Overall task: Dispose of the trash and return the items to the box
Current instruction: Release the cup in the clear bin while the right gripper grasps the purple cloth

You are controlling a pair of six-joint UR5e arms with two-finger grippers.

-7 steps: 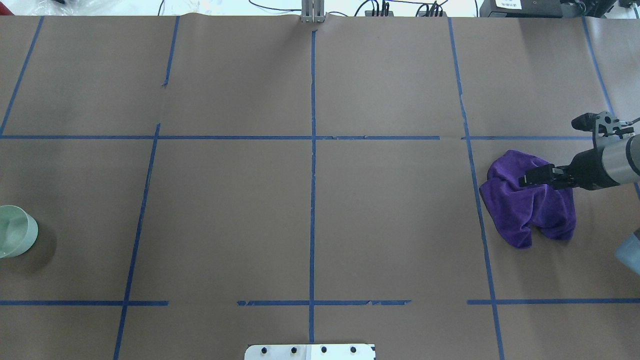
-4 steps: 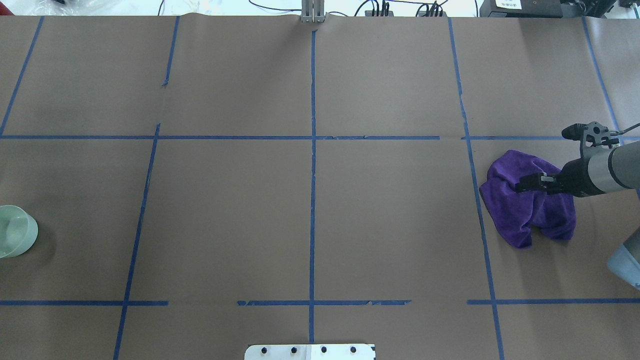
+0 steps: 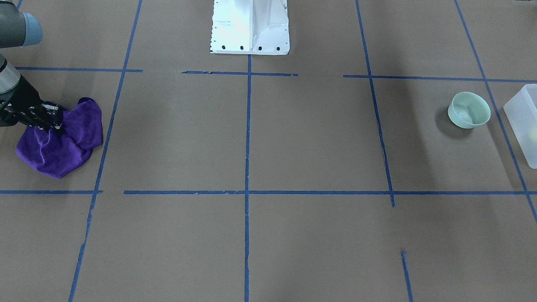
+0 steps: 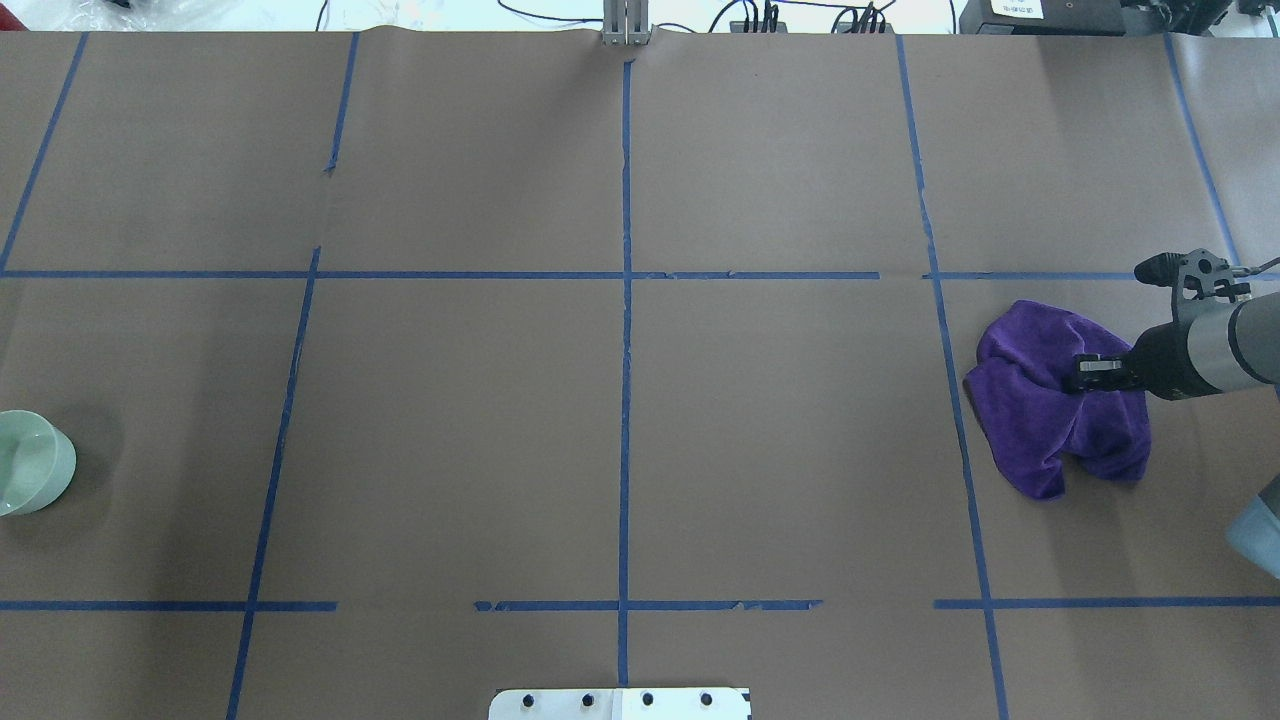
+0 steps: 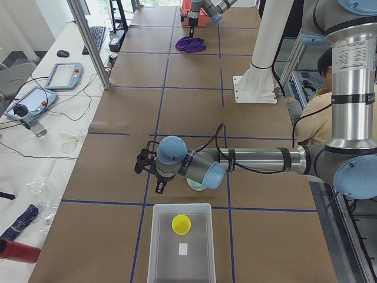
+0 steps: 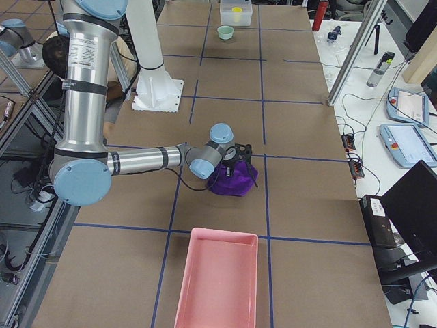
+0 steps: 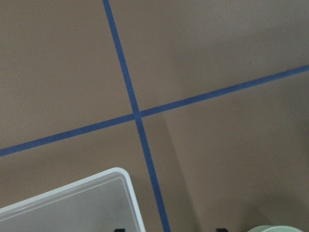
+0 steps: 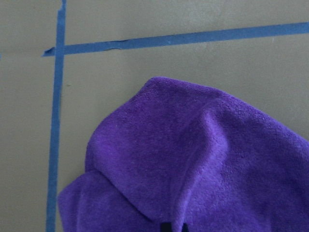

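The pale mint-green bowl stands upright on the brown paper, beside the frosted-white box. The pale yellow cup lies inside the box. My left gripper hangs above the paper next to the bowl. In the left wrist view its fingertips sit wide apart, open and empty, with the box corner below. My right gripper is pressed down into a crumpled purple cloth. In the right wrist view its tips are close together on a fold of the cloth.
A pink tray stands on the table near the end on my right, beyond the cloth. The white robot base sits at the table's middle edge. Blue tape lines grid the paper. A person sits behind the base.
My right gripper has dropped onto the purple cloth, drawn back slightly to the right, and its fingers are closing on a fold. The bowl has not moved.
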